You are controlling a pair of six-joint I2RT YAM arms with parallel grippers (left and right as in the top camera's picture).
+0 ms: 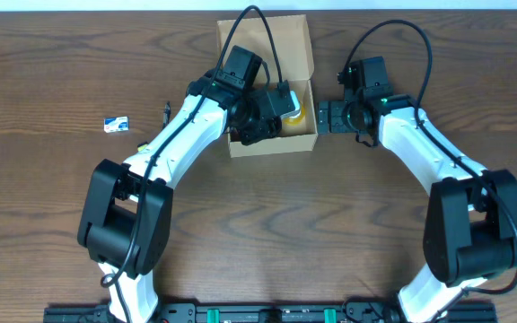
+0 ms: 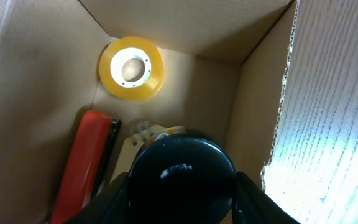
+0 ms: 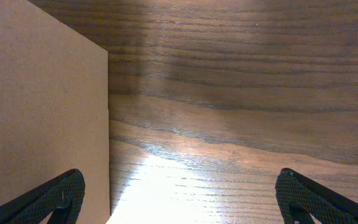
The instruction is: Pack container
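Box: L gripper pinches black round item inside; R gripper spread, empty. Risk: drop lands on red item, w/ wrist snagging wall.

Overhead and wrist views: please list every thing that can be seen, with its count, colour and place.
box: one, tan-brown, far middle of the table, lid open
tape roll: one, yellow with a white core, in a corner of the box
red item: one, red, long, along a box wall; what it is I cannot tell
black round thing: one, black, inside the box
packet: one, blue and white, on the table left of the box
table: one, dark brown wood
left gripper: one, black, inside the box, closed on the black round thing
right gripper: one, black, open, beside the box's right wall
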